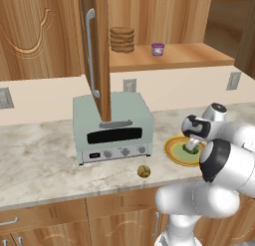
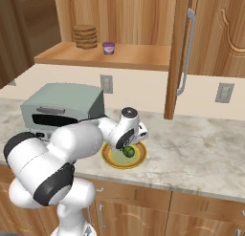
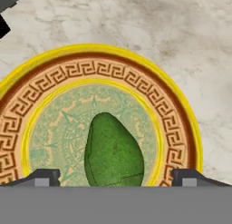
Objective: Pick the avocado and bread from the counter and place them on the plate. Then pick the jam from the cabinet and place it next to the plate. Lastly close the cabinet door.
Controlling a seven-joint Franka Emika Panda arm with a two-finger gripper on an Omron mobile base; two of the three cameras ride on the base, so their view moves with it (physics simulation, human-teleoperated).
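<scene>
Above the plate (image 3: 179, 128), the gripper (image 3: 115, 177) hangs with jaws spread wide, gripping nothing; the avocado (image 3: 114, 153) lies between them on the plate's green centre, fingertips (image 3: 43, 177) clear of it.

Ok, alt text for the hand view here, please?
A green avocado sits on the pale green centre of a yellow, orange-rimmed plate, between the open jaws' two dark tips. Marbled counter lies beyond the plate.
</scene>
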